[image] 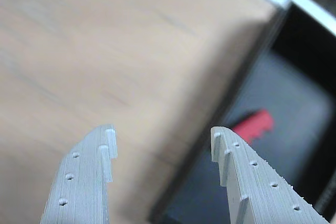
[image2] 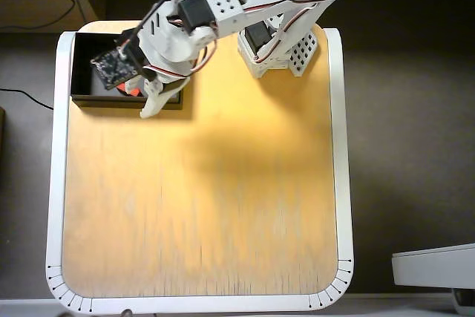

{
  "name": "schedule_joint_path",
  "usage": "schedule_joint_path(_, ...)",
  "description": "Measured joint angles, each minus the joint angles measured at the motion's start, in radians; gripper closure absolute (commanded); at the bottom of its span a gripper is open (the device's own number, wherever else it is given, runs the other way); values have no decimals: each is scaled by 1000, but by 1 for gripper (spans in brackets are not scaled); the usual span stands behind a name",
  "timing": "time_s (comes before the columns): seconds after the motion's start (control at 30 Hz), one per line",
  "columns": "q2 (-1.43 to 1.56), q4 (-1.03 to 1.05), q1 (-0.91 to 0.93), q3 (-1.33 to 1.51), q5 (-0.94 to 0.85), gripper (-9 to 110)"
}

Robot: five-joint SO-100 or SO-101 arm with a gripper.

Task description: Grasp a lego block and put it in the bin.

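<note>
In the wrist view I am seeing the gripper (image: 163, 145) nearest the lens, its two grey fingers (image: 84, 182) standing wide apart with nothing between them. The gap between the tips is lying over bare wooden table (image: 105, 51), and the finger toward four o'clock is overlapping the near wall of the bin (image: 220, 114). Just beyond that finger, at about three o'clock in the view, the lego block (image: 254, 125) is lying on the dark floor inside the bin, clear of both fingers; the frame is blurred, so I cannot make out its studs. Further off, the table's white edge is crossing the corner at one o'clock. In the overhead view the arm (image2: 245, 5) is reaching from its base at twelve o'clock toward the bin (image2: 85, 72), which is sitting at the table's ten o'clock corner. The gripper (image2: 148, 102) is hanging over the bin's lower wall, and only a sliver of the red block (image2: 133, 92) is showing beside it, within the bin.
</note>
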Motion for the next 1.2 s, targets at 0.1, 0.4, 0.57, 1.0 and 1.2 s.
schedule_joint_path(0.1,57,-2,-89,0,-44,87)
schedule_joint_path(0.4,109,-110,-345,0,-115,101)
schedule_joint_path(0.57,109,-163,-485,0,-130,101)
schedule_joint_path(1.0,144,-193,-811,20,-158,101)
schedule_joint_path(1.2,276,-336,-916,245,-137,101)
